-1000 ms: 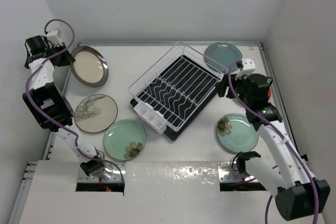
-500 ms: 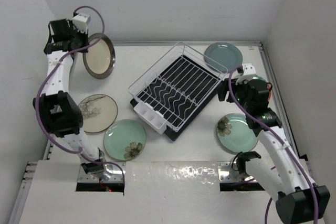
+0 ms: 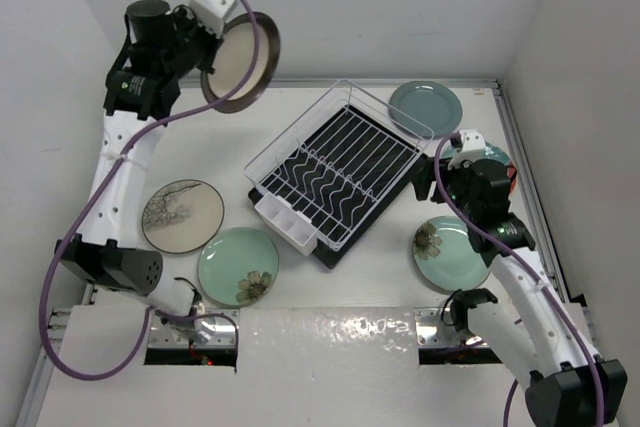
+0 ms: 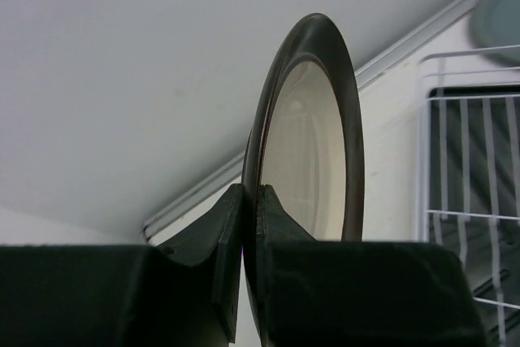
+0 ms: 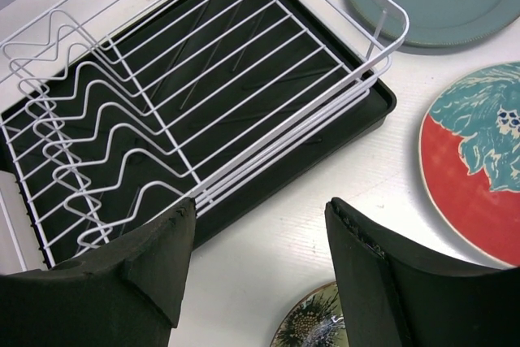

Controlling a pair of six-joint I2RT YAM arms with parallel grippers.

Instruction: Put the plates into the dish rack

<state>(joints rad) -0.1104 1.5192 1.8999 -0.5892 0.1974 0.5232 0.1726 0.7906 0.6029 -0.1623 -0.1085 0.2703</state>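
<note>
In left wrist and top external views: jaws on cream plate [image 4: 313,160] rim

White-shelled arms [image 3: 115,172] with black joints; purple cables [image 3: 44,312] trailing alongside; fingers [image 5: 146,274] matte black, blocky.

The cream plate [image 4: 313,160] looks glossy glazed ceramic; the dish rack [image 5: 203,95] is smooth white-coated wire over a black plastic tray [image 5: 370,109]
</note>
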